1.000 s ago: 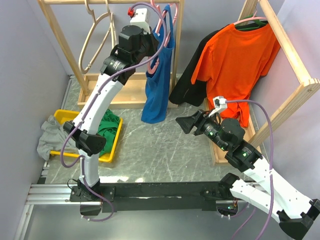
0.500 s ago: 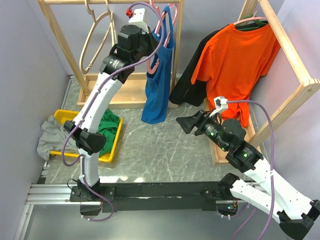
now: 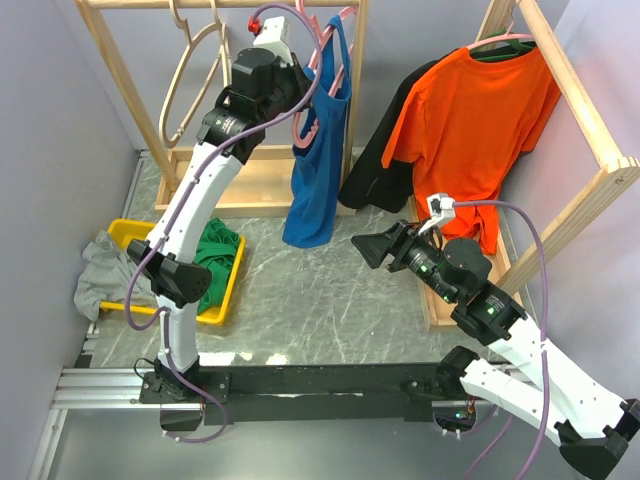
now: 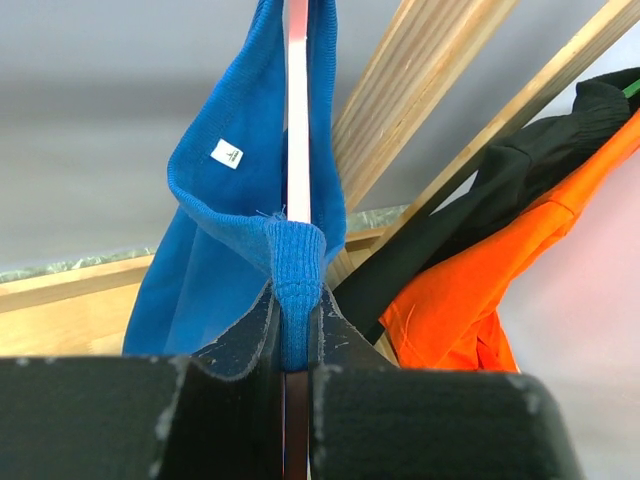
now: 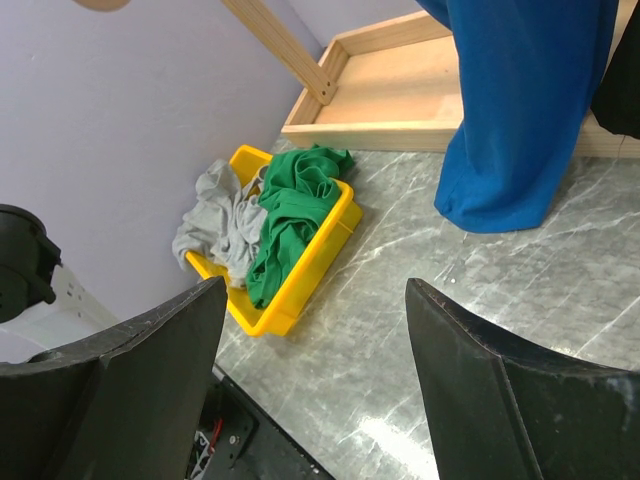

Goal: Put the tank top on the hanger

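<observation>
**Surface:** grey marbled tabletop [image 3: 330, 300], with lilac walls [image 3: 50, 120] to your left and behind.

**Royal-blue sleeveless tank top** [image 3: 315, 170]: draped from the thin pink plastic hanger [image 4: 297, 120], high beside the pale wooden rack [image 3: 355, 60]. Its hem hangs low near the tabletop.

**Your left gripper** [image 4: 296, 330]: clamped on a blue shoulder strap together with the hanger's bar.

**Your right gripper** [image 3: 362, 250]: fingers wide apart, holding nothing, above the tabletop.

**Yellow plastic tray** [image 3: 228, 290], left side: green garment [image 3: 215, 255] inside, grey cloth [image 3: 100, 275] slumped against it.

**Right side:** orange t-shirt [image 3: 470, 120] hanging beside a black garment [image 3: 370, 180].
</observation>
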Motion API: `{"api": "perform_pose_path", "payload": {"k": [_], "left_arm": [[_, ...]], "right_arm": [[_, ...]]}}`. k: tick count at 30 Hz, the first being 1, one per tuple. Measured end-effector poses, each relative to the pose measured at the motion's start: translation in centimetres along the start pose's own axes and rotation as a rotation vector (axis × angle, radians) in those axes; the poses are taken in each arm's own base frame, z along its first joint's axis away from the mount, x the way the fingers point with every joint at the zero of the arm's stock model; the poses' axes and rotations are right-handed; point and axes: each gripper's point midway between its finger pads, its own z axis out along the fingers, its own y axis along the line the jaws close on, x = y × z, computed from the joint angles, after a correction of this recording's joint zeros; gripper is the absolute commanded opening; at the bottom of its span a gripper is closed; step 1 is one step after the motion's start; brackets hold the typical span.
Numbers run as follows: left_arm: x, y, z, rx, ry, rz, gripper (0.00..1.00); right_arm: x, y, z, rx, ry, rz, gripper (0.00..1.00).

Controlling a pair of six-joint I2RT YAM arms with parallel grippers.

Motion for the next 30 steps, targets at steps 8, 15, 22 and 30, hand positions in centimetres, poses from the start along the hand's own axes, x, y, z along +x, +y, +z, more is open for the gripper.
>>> {"api": "perform_pose_path", "payload": {"k": [8,15,22,30], "left_arm": [[0.0,-0.1,0.0,0.016,0.004,-0.013,0.14],[0.0,-0.3,0.2,0.027,-0.002,-0.017,0.3],[-0.2,-0.4,-0.4,0.036,-0.007,-0.017,0.48],[-1.9,-1.0,-3.0,0.054,-0.039,-0.018,0.83]], "right_arm": [[0.0,0.0,0.0,0.0,-0.001,0.0,0.8],[0.0,0.1,0.0,-0.002,0.002,0.001,0.8],[0.3,0.1,0.2,-0.002,0.011,0.002,0.8],[0.4,0.1,0.2,-0.002,0.014,0.002,0.82]]}}
